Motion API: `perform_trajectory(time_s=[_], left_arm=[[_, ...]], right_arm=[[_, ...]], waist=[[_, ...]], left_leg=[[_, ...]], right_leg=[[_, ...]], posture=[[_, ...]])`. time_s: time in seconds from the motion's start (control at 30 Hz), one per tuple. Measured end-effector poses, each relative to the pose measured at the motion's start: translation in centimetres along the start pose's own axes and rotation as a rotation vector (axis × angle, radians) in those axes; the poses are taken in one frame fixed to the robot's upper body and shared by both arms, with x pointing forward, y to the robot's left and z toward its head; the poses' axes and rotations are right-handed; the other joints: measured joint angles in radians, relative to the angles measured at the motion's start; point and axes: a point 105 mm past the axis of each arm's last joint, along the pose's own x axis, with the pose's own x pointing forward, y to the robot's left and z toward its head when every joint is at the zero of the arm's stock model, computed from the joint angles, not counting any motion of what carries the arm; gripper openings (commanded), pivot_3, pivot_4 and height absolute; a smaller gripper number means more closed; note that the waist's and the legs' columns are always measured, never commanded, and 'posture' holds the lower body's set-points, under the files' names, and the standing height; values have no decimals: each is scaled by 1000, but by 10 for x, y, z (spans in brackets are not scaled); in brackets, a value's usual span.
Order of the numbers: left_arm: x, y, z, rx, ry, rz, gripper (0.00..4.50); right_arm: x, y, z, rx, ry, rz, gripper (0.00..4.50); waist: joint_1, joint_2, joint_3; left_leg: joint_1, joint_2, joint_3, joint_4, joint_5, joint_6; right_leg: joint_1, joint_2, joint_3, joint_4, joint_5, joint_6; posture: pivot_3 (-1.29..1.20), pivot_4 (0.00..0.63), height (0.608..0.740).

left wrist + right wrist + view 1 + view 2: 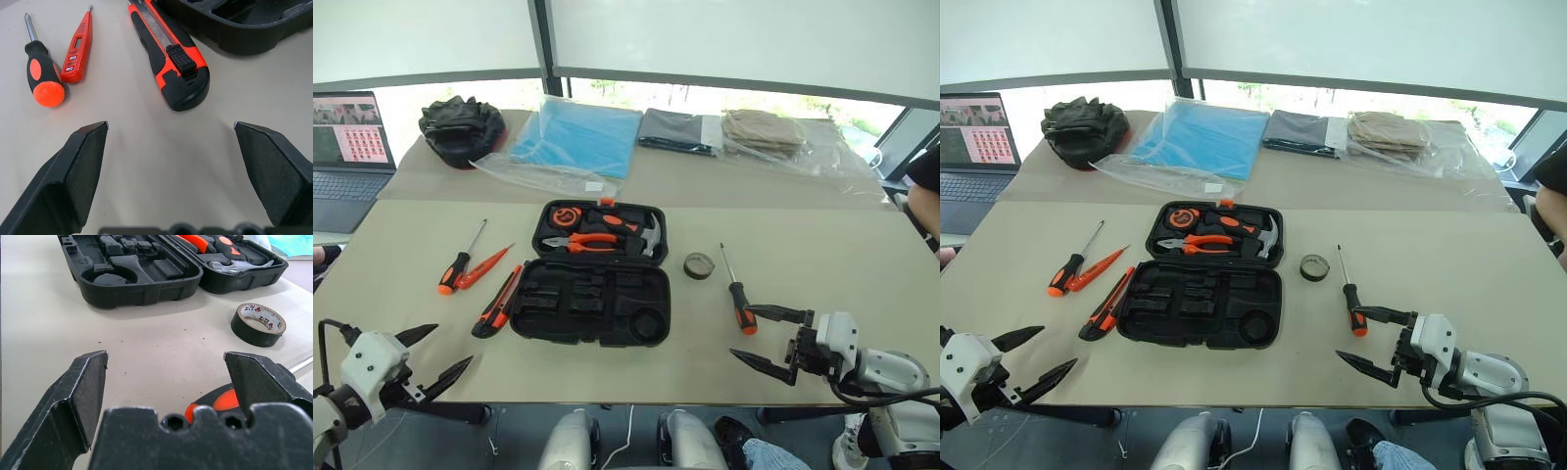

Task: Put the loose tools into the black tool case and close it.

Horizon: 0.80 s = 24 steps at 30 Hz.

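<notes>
Five loose tools lie on the beige table (401, 323) around the black tool case (592, 274), which sits open at the centre with its emptier half on the near side. Left of the case rest a utility knife (497, 303), touching or just beside the case's left edge, then a tester pen (483, 267) and a screwdriver (458, 262) farther left. The left gripper (438, 356) hovers at the near left, fingers spread wide and holding nothing, with the knife just beyond its fingertips. Right of the case lie a tape roll (699, 265) and a second screwdriver (737, 297). The right gripper (759, 336) is also spread wide and empty, its far finger (778, 312) just beside that screwdriver's handle end.
</notes>
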Motion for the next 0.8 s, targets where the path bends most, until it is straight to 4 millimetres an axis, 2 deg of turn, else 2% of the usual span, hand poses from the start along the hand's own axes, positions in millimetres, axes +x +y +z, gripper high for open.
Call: perform_trajectory(time_s=[0.07,0.1,0.2,0.23,0.3,0.37,0.5,0.57,0.63,0.7,0.77,0.8], left_arm=[[0,0,0,0,1,-1,4453],[-4,1,-2,-52,-3,38,4453],[-25,16,-14,-245,-36,250,4453],[-33,19,-20,-284,-32,311,4453],[-55,25,-36,-388,-2,451,4453],[-67,26,-45,-474,5,528,4453],[-71,21,-51,-631,12,553,4453],[-64,24,-44,-652,51,512,4453],[-51,39,-29,-639,140,462,4453],[-26,73,15,-630,127,464,4453],[-18,88,47,-587,121,466,4453],[-17,92,54,-571,131,474,4453]], right_arm=[[0,0,0,0,0,1,4407],[10,5,7,6,-63,1,4407],[54,33,55,8,-356,70,4407],[62,38,68,12,-423,91,4407],[64,31,87,-18,-485,80,4407],[63,24,92,-30,-504,54,4407],[67,21,97,-33,-528,36,4407],[68,21,97,-31,-529,33,4407],[70,19,98,-42,-528,31,4407],[72,17,100,-56,-528,36,4407],[73,17,100,-57,-529,36,4407],[73,17,99,-54,-526,35,4407]], waist=[[0,0,0],[-1,0,0],[-22,-1,0],[-25,0,0],[-23,-1,0],[-16,-5,-1],[2,-6,-2],[6,-8,-2],[12,-9,-2],[25,-8,-2],[21,-9,-2],[14,-9,-2]], left_leg=[[0,0,0,0,0,0],[0,1,0,0,0,0],[2,10,0,0,-3,-5],[2,11,0,0,-3,-6],[3,11,1,0,-4,-6],[3,11,1,0,-4,-7],[4,11,1,1,-8,-14],[4,11,1,2,-8,-14],[5,12,1,2,-7,-16],[6,12,1,2,-5,-19],[8,13,3,2,-5,-19],[8,12,4,2,-5,-18]], right_leg=[[0,0,0,0,0,0],[0,0,0,0,0,0],[0,6,2,1,2,4],[0,8,2,1,2,3],[0,10,1,1,1,3],[-1,10,0,0,0,0],[-2,9,-1,0,-3,-5],[-2,9,-1,1,-3,-5],[-2,10,-2,3,-3,-6],[-1,10,-3,5,-2,-6],[2,11,-1,4,-1,-6],[2,11,-1,4,-1,-6]], posture=[[0,150,740],[0,150,740],[0,150,740],[0,150,740],[0,150,740],[0,150,740],[0,150,740],[0,150,740],[0,150,740],[0,150,740],[0,150,740],[0,150,740]])
